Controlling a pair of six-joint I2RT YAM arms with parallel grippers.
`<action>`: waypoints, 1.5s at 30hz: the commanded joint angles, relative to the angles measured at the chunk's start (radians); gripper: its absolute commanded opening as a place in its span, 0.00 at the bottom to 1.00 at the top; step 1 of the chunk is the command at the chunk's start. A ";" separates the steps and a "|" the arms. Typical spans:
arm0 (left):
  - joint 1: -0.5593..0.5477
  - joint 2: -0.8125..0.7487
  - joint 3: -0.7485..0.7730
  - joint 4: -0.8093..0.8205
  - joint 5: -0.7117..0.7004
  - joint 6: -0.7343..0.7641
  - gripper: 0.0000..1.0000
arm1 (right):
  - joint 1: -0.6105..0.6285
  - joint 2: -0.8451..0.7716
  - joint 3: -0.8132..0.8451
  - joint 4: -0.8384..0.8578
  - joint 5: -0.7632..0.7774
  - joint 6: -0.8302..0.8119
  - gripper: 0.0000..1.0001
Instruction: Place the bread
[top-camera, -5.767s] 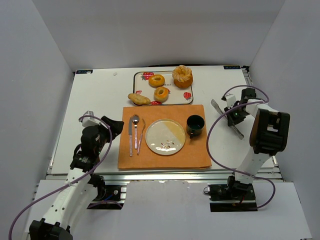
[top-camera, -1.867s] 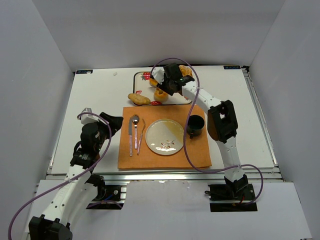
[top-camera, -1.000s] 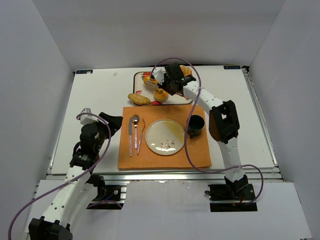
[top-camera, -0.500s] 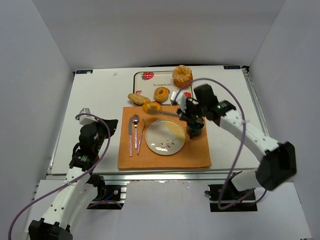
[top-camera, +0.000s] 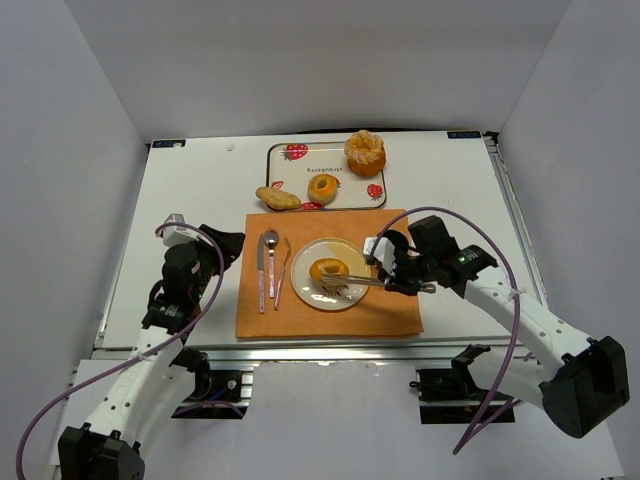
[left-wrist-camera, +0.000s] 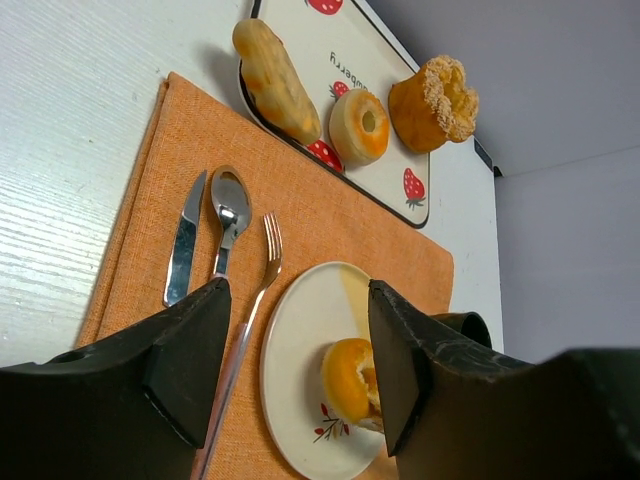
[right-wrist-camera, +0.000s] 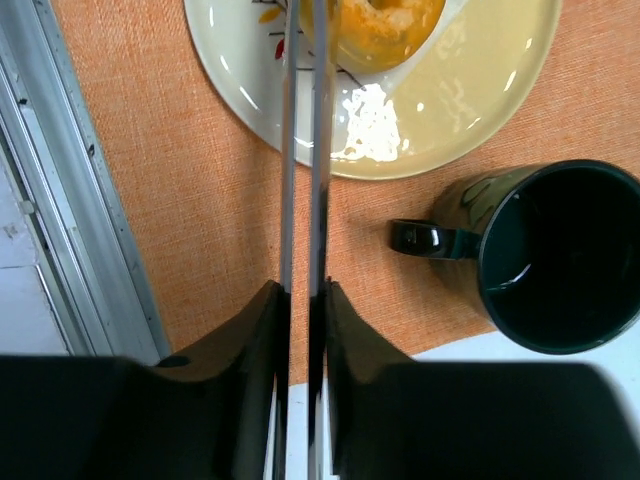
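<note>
The bread (top-camera: 329, 270), a small golden-orange ring, lies on the pale plate (top-camera: 305, 262) on the orange placemat. My right gripper (top-camera: 393, 275) is shut on metal tongs (top-camera: 360, 281), whose tips reach the bread's edge. In the right wrist view the tongs' two arms (right-wrist-camera: 287, 150) run between my fingers (right-wrist-camera: 302, 290) up to the bread (right-wrist-camera: 385, 25); I cannot tell whether they still pinch it. My left gripper (top-camera: 222, 245) is open and empty left of the placemat. Its view shows the bread (left-wrist-camera: 352, 380) on the plate (left-wrist-camera: 300, 330) between the open left gripper (left-wrist-camera: 297, 300).
A dark cup (top-camera: 392, 248) stands right of the plate, close to my right gripper. A knife (top-camera: 261, 270), spoon (top-camera: 271, 262) and fork (top-camera: 281, 272) lie left of it. The far tray (top-camera: 352, 192) holds the second ring (top-camera: 322, 187), a ridged bun (top-camera: 365, 152) and an oblong roll (top-camera: 277, 198).
</note>
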 joint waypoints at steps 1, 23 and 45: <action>0.002 -0.017 0.029 0.010 0.013 0.009 0.67 | -0.004 -0.004 -0.018 0.031 -0.003 -0.015 0.27; 0.004 -0.078 -0.006 0.005 0.007 -0.014 0.67 | -0.004 -0.106 0.088 -0.036 -0.093 0.008 0.50; -0.011 0.098 0.006 0.119 0.245 0.016 0.57 | -0.798 0.300 -0.028 0.534 0.080 0.447 0.00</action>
